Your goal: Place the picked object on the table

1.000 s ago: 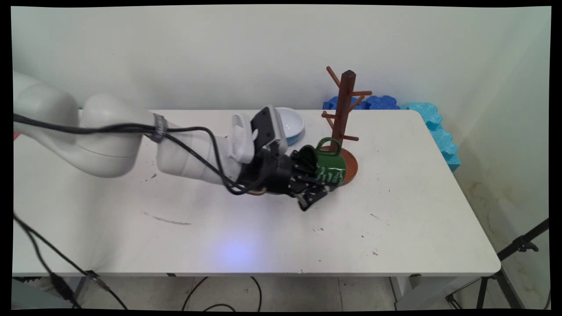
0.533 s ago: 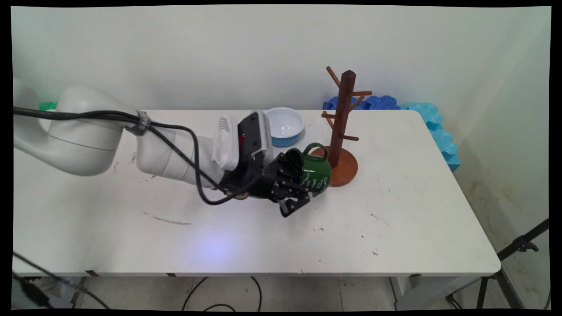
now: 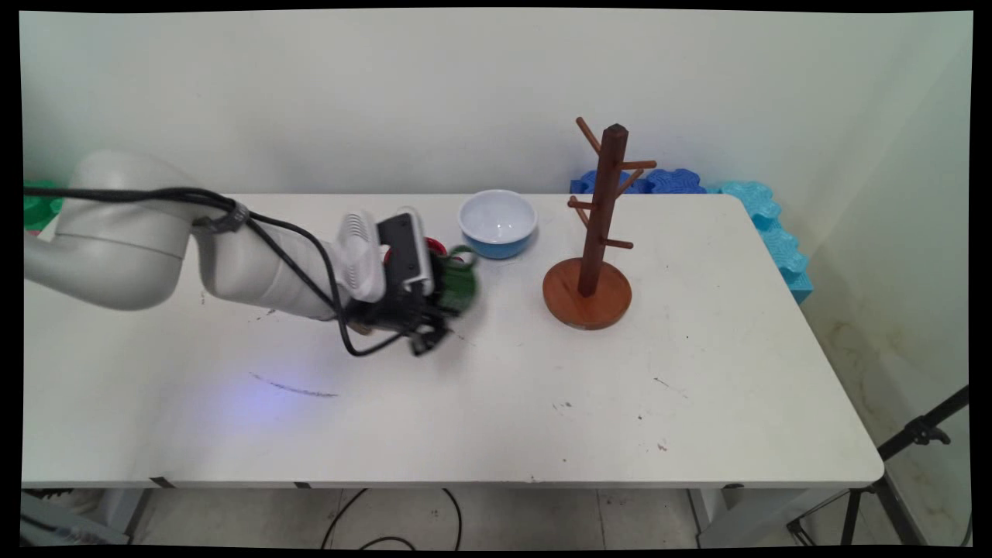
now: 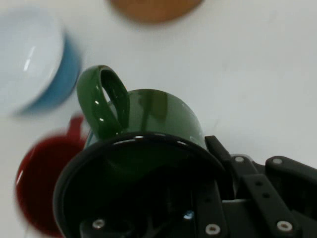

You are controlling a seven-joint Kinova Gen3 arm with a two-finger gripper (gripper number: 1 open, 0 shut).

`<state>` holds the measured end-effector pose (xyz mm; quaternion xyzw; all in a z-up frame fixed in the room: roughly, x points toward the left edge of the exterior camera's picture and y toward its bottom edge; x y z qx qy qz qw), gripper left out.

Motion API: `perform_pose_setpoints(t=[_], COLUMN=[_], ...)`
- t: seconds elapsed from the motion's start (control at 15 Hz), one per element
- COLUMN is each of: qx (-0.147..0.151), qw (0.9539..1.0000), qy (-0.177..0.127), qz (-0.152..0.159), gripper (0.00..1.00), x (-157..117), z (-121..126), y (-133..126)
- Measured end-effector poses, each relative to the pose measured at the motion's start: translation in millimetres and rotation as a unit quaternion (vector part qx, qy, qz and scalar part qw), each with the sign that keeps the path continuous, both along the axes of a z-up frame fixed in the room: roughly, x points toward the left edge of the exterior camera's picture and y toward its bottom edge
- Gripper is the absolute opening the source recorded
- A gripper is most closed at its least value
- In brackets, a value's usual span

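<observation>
Carried leftward off the mug tree [image 3: 587,291], the green mug [image 3: 457,285] lies sideways in the gripper [image 3: 434,318], clamped by its rim, mouth toward the hand, handle up; a red cup [image 4: 42,183] sits at nine o'clock, a bowl [image 3: 497,224] at ten in the hand view.

Soft, even room light; the green mug [image 3: 459,285] smears with motion blur.

Setting, as I see it from my station: a robotics lab or test room, not a home. Evidence: a bare white table [image 3: 697,372] against a plain wall [image 3: 387,93], cables [image 3: 387,519] loose on the floor, a black tripod leg [image 3: 914,434] at the right, blue foam mats [image 3: 767,225] stacked behind. Household props, staged: mug tree [image 3: 593,256], bowl [image 3: 497,223].
</observation>
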<state>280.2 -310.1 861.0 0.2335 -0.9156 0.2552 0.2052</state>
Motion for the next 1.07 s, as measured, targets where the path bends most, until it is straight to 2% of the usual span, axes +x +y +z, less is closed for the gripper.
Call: perform_pose_setpoints(t=[0.13,0.27,0.4,0.53,0.67,0.87,1.07], qx=[0.014,0.042,0.07,0.088,0.106,0.121,0.119], qw=[0.9989,0.9956,0.993,0.992,0.9921,0.9922,0.9913], qy=[-0.04,-0.074,-0.085,-0.081,-0.061,-0.028,-0.01], qz=[0.022,0.04,0.044,0.041,0.029,-0.006,-0.056], gripper=[0.0,0.0,0.0,0.0,0.0,0.0,0.0], x=[15,32,44,51,58,61,51], z=[-2,-5,-4,1,8,21,38], y=[-2,-4,-5,-4,-1,5,11])
